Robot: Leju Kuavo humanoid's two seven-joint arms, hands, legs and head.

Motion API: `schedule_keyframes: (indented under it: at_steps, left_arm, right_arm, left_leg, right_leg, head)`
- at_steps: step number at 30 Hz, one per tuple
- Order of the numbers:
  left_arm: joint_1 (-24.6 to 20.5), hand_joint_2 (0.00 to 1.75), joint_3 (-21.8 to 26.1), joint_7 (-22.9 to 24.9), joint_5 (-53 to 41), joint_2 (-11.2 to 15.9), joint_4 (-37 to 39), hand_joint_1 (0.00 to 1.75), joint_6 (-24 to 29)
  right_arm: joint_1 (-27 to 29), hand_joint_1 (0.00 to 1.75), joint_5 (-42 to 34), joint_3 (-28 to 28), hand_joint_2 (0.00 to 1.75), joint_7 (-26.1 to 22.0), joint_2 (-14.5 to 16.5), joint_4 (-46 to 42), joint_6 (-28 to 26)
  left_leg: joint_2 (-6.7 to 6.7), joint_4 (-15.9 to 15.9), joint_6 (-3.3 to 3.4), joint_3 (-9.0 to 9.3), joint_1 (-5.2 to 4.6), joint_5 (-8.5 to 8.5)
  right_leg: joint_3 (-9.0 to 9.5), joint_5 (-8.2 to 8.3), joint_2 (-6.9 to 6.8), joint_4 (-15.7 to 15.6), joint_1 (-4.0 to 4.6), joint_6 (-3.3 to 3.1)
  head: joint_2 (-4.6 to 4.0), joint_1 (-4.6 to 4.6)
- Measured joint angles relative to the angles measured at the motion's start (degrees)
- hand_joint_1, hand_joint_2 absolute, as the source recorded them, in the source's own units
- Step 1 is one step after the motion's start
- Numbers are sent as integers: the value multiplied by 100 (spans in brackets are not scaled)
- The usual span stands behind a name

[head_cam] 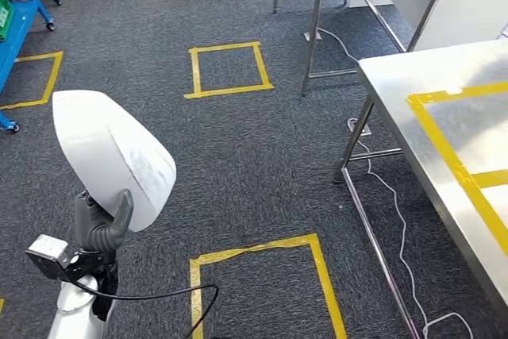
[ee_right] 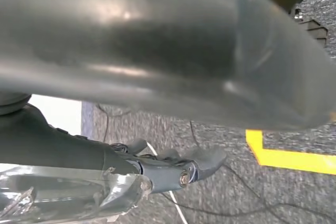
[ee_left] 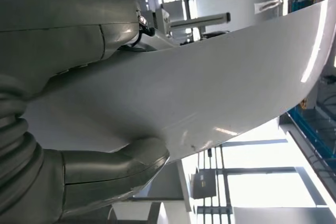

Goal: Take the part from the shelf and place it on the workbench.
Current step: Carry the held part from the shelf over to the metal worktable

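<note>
Part: a big white curved shell (head_cam: 111,156), smooth and shiny, held up above the grey carpet, well away from the workbench.
Left hand: the left hand (head_cam: 98,228) grips the bottom edge of the part. In the left wrist view the grey thumb (ee_left: 115,169) presses on one side of the shell (ee_left: 198,93) and the other fingers press on the other side.
Right hand: the right hand (ee_right: 166,163) hangs over the carpet. Its fingers are stretched out and hold nothing.
Workbench: a shiny metal table (head_cam: 431,109) with yellow tape lines on top, far to the side of the part.
Floor: yellow tape squares (head_cam: 228,69) on the carpet beside the workbench, and a white cable (head_cam: 398,220) under it.
Blue shelf: (head_cam: 15,21) far from the workbench, on the other side of the part.
</note>
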Motion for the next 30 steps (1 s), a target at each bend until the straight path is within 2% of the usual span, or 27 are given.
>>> schedule_keyframes:
  at_steps: [1, 2, 3, 4, 6, 7, 8, 9, 10, 12, 13, 14, 15, 16, 17, 19, 20, 21, 23, 24, 26, 27, 28, 29, 30]
  left_arm:
    - [0, 175, 0, 1, 0, 1, 0, 175, 1]
    - [-2, 175, 0, 1, 0, 1, 0, 175, 1]
    - [-6, 175, 0, 2, 0, 2, 0, 175, 2]
    - [-9, 175, 0, 3, -1, 0, 0, 175, 5]
    - [-14, 175, 0, 16, -5, -6, 1, 175, 21]
    - [-19, 175, -1, 22, -7, -10, 2, 175, 29]
    - [-29, 175, -2, 28, -8, -14, 2, 175, 36]
    - [-39, 175, -3, 30, -7, -20, 1, 175, 39]
    - [-46, 175, -3, 30, -8, -24, 1, 175, 40]
    - [-38, 175, 1, 31, -12, -29, 0, 175, 40]
    - [-31, 175, 3, 32, -14, -28, 0, 175, 40]
    - [-26, 175, 4, 33, -15, -27, 0, 175, 40]
    - [-25, 175, 5, 35, -12, -26, 0, 175, 43]
    - [-26, 175, 5, 39, -8, -27, 0, 175, 48]
    - [-28, 175, 6, 44, -3, -29, 0, 175, 52]
    - [-29, 175, 7, 55, 6, -33, 0, 175, 62]
    - [-29, 175, 7, 60, 8, -33, 0, 175, 63]
    - [-29, 175, 7, 64, 10, -35, 0, 175, 65]
    - [-32, 175, 5, 69, 11, -43, 0, 175, 67]
    - [-35, 175, 5, 70, 11, -46, 0, 175, 67]
    - [-33, 175, 6, 74, 14, -43, 0, 175, 65]
    - [-26, 175, 11, 78, 22, -34, 0, 175, 64]
    - [-17, 175, 18, 85, 33, -25, 1, 175, 63]
    - [-8, 175, 26, 93, 43, -17, 1, 175, 62]
    - [-3, 175, 33, 101, 55, -11, 0, 175, 61]
  right_arm:
    - [7, 0, 0, 0, 0, 0, 1, 0, -1]
    - [13, 0, 0, 0, 0, 1, 2, 0, -3]
    - [15, 0, -1, 0, 0, 1, 2, 0, -8]
    - [11, 0, -1, 0, 0, 2, 0, 0, -14]
    - [14, 0, -7, 0, 0, 6, -3, 0, -21]
    - [25, 0, -10, 0, 0, 11, -3, 0, -21]
    - [45, 0, -14, 0, 0, 17, -3, 0, -20]
    - [59, 0, -16, -1, 0, 23, -2, 1, -19]
    - [60, 0, -17, -1, 0, 27, -1, 1, -18]
    - [34, 0, -17, -1, 0, 28, 3, 1, -16]
    - [19, 0, -17, 0, 0, 28, 3, 0, -15]
    - [13, 0, -17, 0, 0, 28, 3, 0, -15]
    - [17, 0, -18, 0, 0, 28, 3, 0, -15]
    - [26, 0, -18, -1, 0, 28, 3, 0, -16]
    - [33, 0, -18, -1, 0, 28, 3, 0, -17]
    - [24, 0, -17, -1, 0, 18, 4, 0, -21]
    - [12, 0, -18, -1, 0, 11, 5, 0, -23]
    - [4, 0, -19, 0, 0, 3, 6, 0, -25]
    - [7, 0, -21, 0, 0, -9, 8, 0, -26]
    - [18, 0, -20, -1, 0, -15, 7, 0, -25]
    - [18, 0, -17, -2, 0, -25, 3, 0, -23]
    - [10, 0, -14, -2, 0, -27, 0, 0, -21]
    - [-2, 0, -9, -1, 0, -25, -1, 0, -17]
    - [-8, 0, -5, -1, 0, -21, -1, 0, -11]
    - [-4, 0, -2, -1, 0, -16, -1, 0, -5]
  left_leg:
    - [-17, -164, -8, 51, 9, 177]
    - [-64, -487, -21, 187, 27, 408]
    - [-189, -858, -40, 355, 56, 600]
    - [-314, -1171, -43, 498, 82, 715]
    - [-465, -1447, -5, 621, 96, 741]
    - [-424, -1463, 42, 628, 87, 730]
    - [-360, -1466, 87, 634, 80, 735]
    - [-304, -1472, 131, 645, 77, 738]
    - [-237, -1478, 172, 656, 75, 739]
    - [-96, -1481, 223, 669, 49, 727]
    - [-16, -1480, 236, 672, 34, 720]
    - [61, -1480, 242, 676, 22, 713]
    - [135, -1479, 245, 683, 14, 703]
    - [204, -1479, 242, 696, 9, 691]
    - [268, -1479, 233, 717, 6, 676]
    - [385, -1476, 193, 760, -12, 636]
    - [436, -1477, 168, 776, -24, 620]
    - [486, -1483, 142, 788, -33, 611]
    - [576, -1505, 81, 812, -31, 600]
    - [536, -1487, 49, 821, -20, 571]
    - [295, -1164, -2, 690, -3, 361]
    - [148, -836, -14, 528, 2, 198]
    - [62, -458, -23, 321, 3, 39]
    - [24, -143, -29, 135, 4, -58]
    - [6, 14, -34, 21, 6, -46]
  right_leg:
    - [5, 0, 81, 3, -10, 7]
    - [9, -2, 164, 11, -24, 26]
    - [2, -8, 241, 32, -31, 58]
    - [-20, -15, 313, 63, -39, 94]
    - [-76, -11, 430, 91, -50, 167]
    - [-106, -2, 482, 85, -65, 193]
    - [-123, 2, 479, 80, -74, 217]
    - [-156, -29, 372, 133, -70, 237]
    - [-238, -119, 202, 291, -61, 257]
    - [-546, -442, -167, 936, -44, 289]
    - [-738, -605, -243, 1322, -48, 297]
    - [-877, -695, -269, 1601, -51, 297]
    - [-917, -684, -278, 1692, -51, 290]
    - [-837, -573, -292, 1556, -47, 277]
    - [-649, -397, -341, 1227, -39, 258]
    - [-224, -139, -557, 474, 2, 215]
    - [-101, -90, -628, 251, 26, 192]
    - [-57, -93, -649, 157, 49, 170]
    - [-57, -77, -518, 126, 61, 112]
    - [-39, -66, -454, 97, 52, 86]
    - [9, -40, -329, 40, 20, 25]
    - [16, -36, -267, 32, 15, 5]
    - [14, -34, -197, 32, 13, -14]
    - [12, -34, -122, 32, 12, -22]
    - [14, -34, -41, 33, 10, -23]
  head:
    - [0, -1]
    - [0, 0]
    - [0, -1]
    - [0, -1]
    - [0, 0]
    - [0, 1]
    - [0, 1]
    - [0, 16]
    - [0, 36]
    - [0, 75]
    - [0, 80]
    - [0, 80]
    - [0, 81]
    - [0, 80]
    - [0, 80]
    - [0, 77]
    - [0, 75]
    - [0, 72]
    - [0, 71]
    - [0, 66]
    - [0, 44]
    - [0, 31]
    - [0, 23]
    - [0, 20]
    - [0, 19]
